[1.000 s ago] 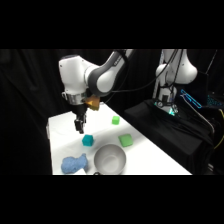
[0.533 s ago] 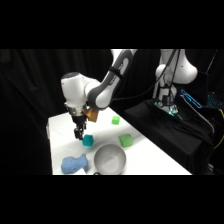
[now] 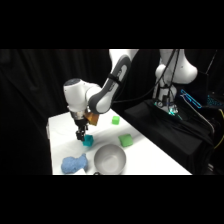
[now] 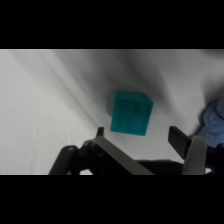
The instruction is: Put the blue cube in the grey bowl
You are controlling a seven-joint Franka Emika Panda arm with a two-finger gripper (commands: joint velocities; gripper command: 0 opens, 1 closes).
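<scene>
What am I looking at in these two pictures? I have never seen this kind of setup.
This is a white robot arm with a two-finger gripper working over a white table. The side picture comes from a fixed camera beside the table. The other comes from a camera on the arm's wrist, looking down past the gripper, whose black fingers rise from the bottom edge.

On the table lie a small teal-blue cube, a round grey bowl, two green cubes and a lumpy periwinkle-blue soft toy.

Nothing is held. The gripper is open, low over the teal-blue cube, which sits on the table between and just beyond the fingers. The bowl looks empty.
</scene>
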